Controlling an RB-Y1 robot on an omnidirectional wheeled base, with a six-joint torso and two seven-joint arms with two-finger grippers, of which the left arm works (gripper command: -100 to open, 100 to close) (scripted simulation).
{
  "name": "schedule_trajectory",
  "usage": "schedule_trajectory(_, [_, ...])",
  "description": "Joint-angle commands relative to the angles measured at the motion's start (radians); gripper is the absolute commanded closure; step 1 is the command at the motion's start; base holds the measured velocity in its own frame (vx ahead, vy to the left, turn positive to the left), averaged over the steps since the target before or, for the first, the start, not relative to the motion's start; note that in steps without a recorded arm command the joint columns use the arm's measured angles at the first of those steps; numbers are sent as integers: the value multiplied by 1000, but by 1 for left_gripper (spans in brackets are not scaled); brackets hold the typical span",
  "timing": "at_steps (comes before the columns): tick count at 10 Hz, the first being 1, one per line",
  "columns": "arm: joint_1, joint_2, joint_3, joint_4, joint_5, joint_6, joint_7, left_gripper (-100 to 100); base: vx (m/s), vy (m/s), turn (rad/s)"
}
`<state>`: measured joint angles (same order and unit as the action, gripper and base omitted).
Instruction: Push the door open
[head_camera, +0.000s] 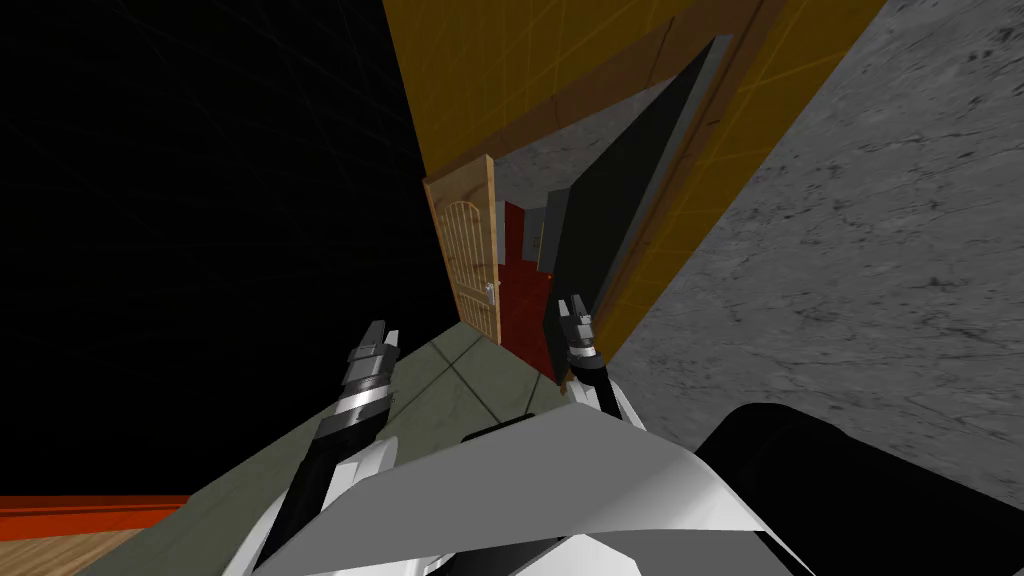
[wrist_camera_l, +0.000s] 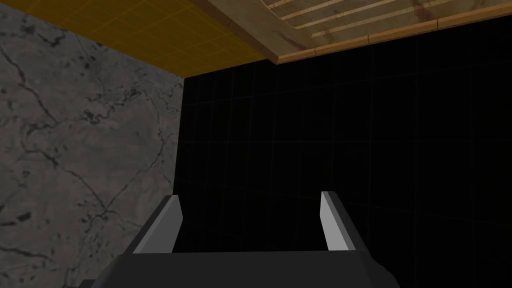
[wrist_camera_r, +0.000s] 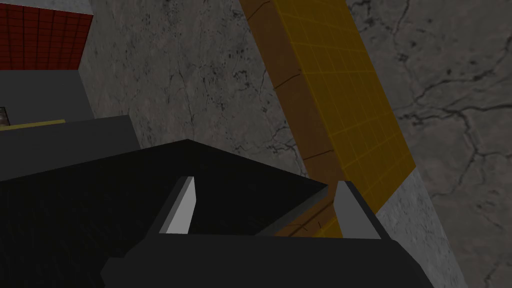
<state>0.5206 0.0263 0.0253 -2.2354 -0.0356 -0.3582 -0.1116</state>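
Observation:
A wooden door (head_camera: 468, 255) with an arched slatted panel and a metal handle (head_camera: 489, 290) stands swung wide at the left side of a brown-framed doorway in a yellow wall (head_camera: 480, 70). A flat black slab (head_camera: 620, 200) fills the doorway's right side. My right gripper (head_camera: 572, 303) is open at the slab's near edge. In the right wrist view its fingers (wrist_camera_r: 265, 187) sit just in front of the black slab (wrist_camera_r: 100, 200), beside the brown frame (wrist_camera_r: 295, 110). My left gripper (head_camera: 386, 332) is open and holds nothing, apart from the door. The left wrist view shows this gripper (wrist_camera_l: 250, 200) and the wooden door's edge (wrist_camera_l: 350, 20).
Dark red floor (head_camera: 520, 290) lies beyond the doorway. A grey marbled wall (head_camera: 850, 250) runs along the right. A black area (head_camera: 200, 200) spreads to the left. Grey-green floor (head_camera: 450, 370) lies under the grippers. A red strip (head_camera: 90, 510) shows at the lower left.

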Motion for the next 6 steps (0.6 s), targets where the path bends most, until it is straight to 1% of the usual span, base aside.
schedule_trajectory(1, [-19, 9, -15, 33, 2, 3, 8, -100, 107, 40, -109])
schedule_trajectory(2, [-29, 13, -23, 50, 3, 4, 12, -100, 185, 40, -148])
schedule_trajectory(3, [-35, 16, -28, 62, 4, 5, 14, -100, 150, 63, -64])
schedule_trajectory(5, [-64, 27, -51, 112, 7, 10, 26, -100, 164, 91, -93])
schedule_trajectory(6, [-72, 30, -58, 127, 8, 11, 30, -100, 158, 89, -121])
